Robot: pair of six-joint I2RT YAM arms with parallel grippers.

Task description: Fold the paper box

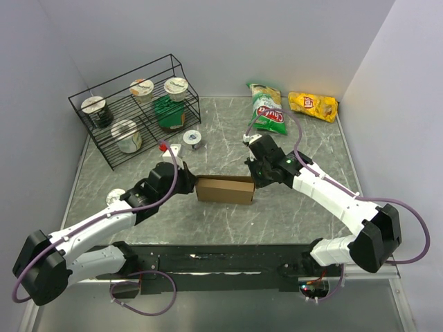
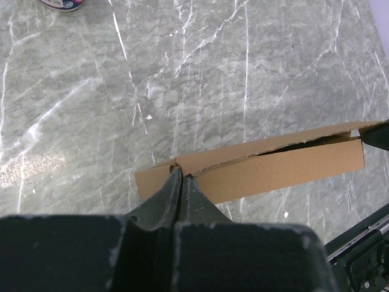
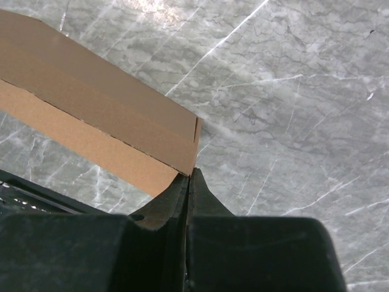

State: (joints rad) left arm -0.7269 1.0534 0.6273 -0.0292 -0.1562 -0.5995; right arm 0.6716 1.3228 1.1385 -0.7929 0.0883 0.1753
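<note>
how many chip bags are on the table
2. The green chip bag lies at the far edge of the table, right of centre; the yellow chip bag lies just right of it, near the far right corner. Nothing suggests a hidden one.

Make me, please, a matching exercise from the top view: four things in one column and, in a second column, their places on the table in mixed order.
Things:
1. paper box
2. green chip bag
3. yellow chip bag
4. wire rack

Places:
A. back left
B. back right corner
C. centre
D. back, a little right of centre

Pairs: 1-C, 2-D, 3-B, 4-A
</note>
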